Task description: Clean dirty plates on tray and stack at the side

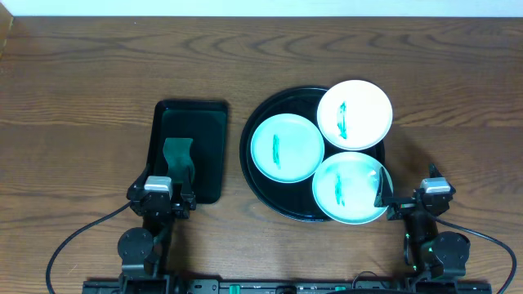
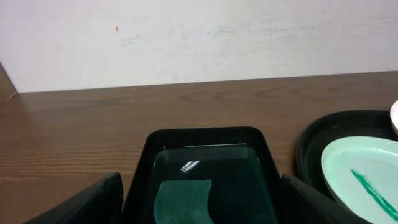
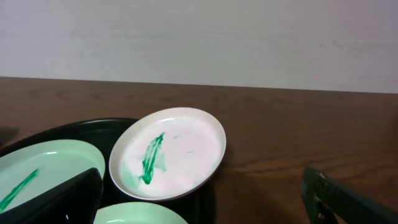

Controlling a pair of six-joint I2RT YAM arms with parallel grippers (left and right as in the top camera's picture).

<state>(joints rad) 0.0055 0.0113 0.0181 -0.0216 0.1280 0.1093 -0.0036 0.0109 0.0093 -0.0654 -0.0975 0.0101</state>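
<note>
Since both arms sit at the near edge of the table (image 1: 82, 82), we look first at what lies in front of each one. Our left gripper (image 1: 169, 186) has its two fingers (image 2: 93, 202) wide apart and holds nothing. The green cloth (image 1: 177, 153) lies right in front of it, in line with the gap between the fingers, inside the small black tray (image 1: 214, 122). The cloth is longer than it is wide, and its long way points straight away from the gripper. So we think this arm only needs to go forward and down to reach it.

Our right gripper (image 1: 407, 192) is wide apart too, and it is empty. The round black tray (image 1: 245, 151) lies ahead of it and to its left. On that tray the near mint plate (image 1: 351, 189) is closest. One finger is over its edge, but too high to touch it. The white plate (image 1: 354, 114) is farther ahead, and the other mint plate (image 1: 286, 147) is farthest off to the left. Each plate has a green streak (image 3: 151, 158) that runs from near to far.

The left gripper is nearer the cloth, and the right gripper is nearer the plates. We think that is what counts next. Bare table lies to the right of the right gripper, and that looks like a good side for the stack.
</note>
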